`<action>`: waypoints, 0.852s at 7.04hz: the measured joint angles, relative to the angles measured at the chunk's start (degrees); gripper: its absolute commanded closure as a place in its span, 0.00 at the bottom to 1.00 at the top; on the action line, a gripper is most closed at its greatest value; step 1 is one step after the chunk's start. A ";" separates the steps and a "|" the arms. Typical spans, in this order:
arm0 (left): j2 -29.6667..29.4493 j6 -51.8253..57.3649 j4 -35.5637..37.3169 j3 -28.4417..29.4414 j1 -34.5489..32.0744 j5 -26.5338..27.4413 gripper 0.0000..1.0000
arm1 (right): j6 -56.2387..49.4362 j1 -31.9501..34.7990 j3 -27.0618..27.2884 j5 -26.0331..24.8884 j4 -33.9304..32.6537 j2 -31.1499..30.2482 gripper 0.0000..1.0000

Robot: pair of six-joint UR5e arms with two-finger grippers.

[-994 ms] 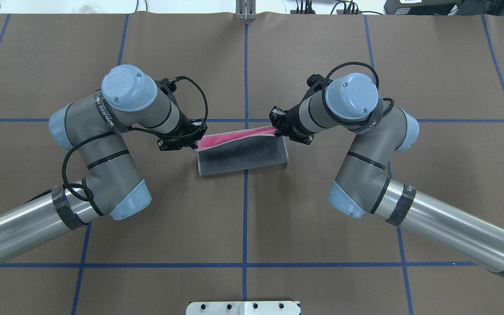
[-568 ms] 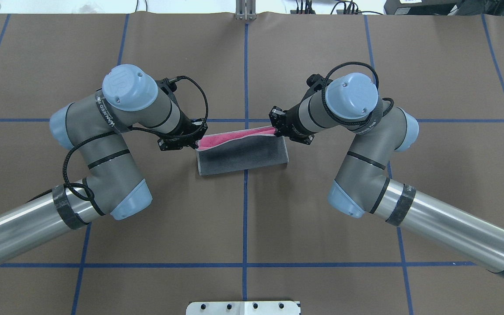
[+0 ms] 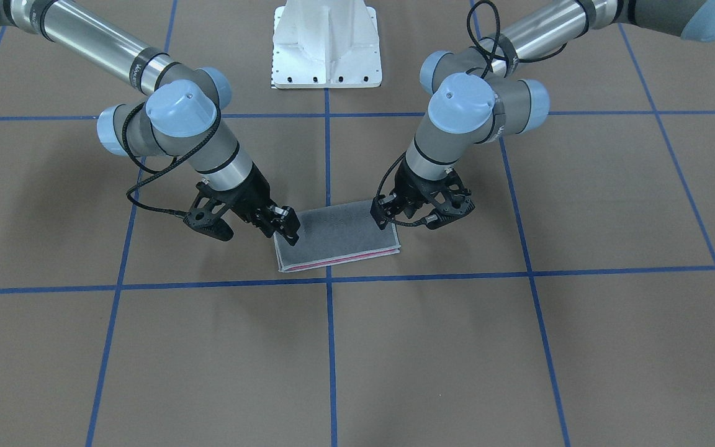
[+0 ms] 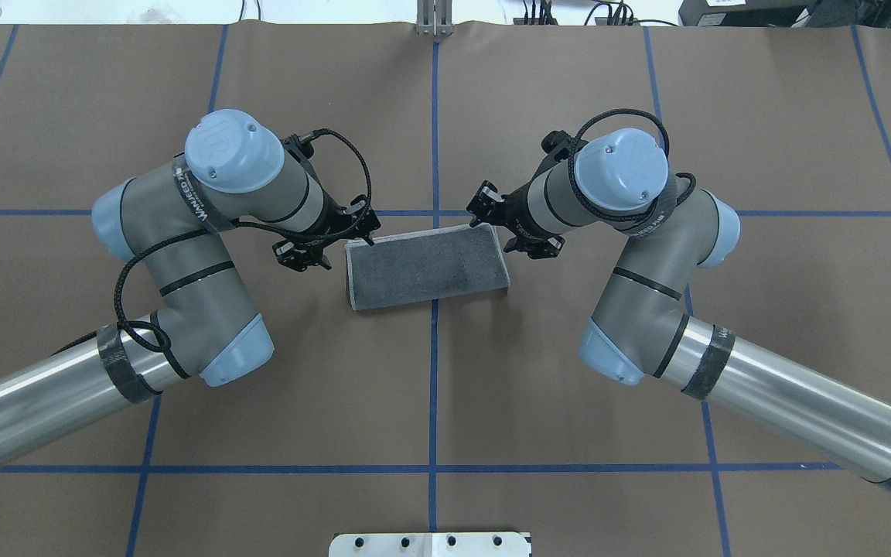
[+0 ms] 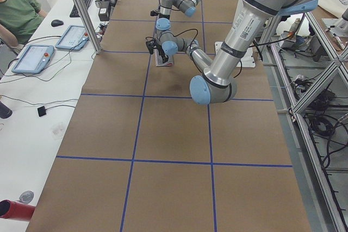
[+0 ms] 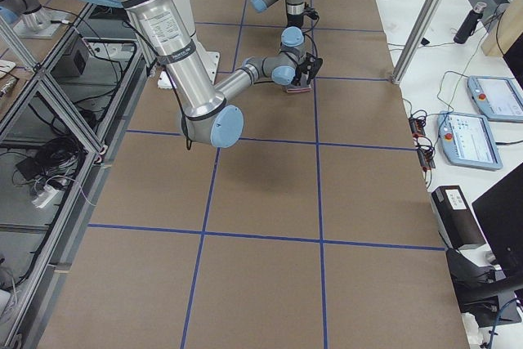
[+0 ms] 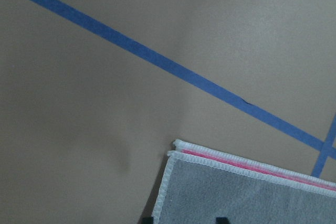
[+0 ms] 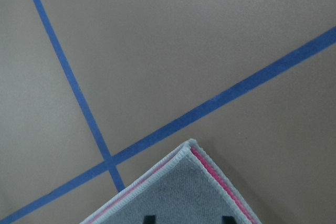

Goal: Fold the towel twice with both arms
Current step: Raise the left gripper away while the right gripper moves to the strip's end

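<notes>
Two layers of the towel [image 4: 428,267] lie flat on the brown table [image 4: 445,387], grey face up, folded once into a long rectangle. It sits across the centre blue tape line [image 4: 435,116], slightly skewed, with its right end a little farther from the robot's white base [image 3: 325,43] than its left end. On my front-facing feed a thin pink line shows between the layers along the far edge, and the light stitched hems sit almost flush.

My left gripper [image 4: 335,241] is at the towel's far left corner. Its fingers are spread wide and hold nothing. In its wrist feed the two dark fingertips [image 7: 221,219] sit well apart at the bottom edge over the grey cloth, with the corner just ahead of them.

My right gripper [image 4: 503,224] is at the far right corner in the same state, fingers parted and empty. Its wrist feed shows the corner between and just beyond the tips, pointing at a tape line.

The tips of both grippers hang above the cloth, not touching it.
</notes>
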 measured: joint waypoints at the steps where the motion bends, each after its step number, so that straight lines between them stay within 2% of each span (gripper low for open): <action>1: -0.34 -0.54 0.02 0.00 -0.57 -0.03 0.00 | 0.13 0.02 0.00 0.02 -0.02 0.01 0.01; 4: -1.48 -0.59 0.67 -0.13 -4.03 -1.01 0.00 | 0.91 0.14 0.06 0.22 -1.49 -0.50 0.01; 6: -1.45 1.09 1.61 -0.37 -7.12 -4.05 0.00 | 0.72 -0.08 0.30 0.41 -6.47 -0.70 0.01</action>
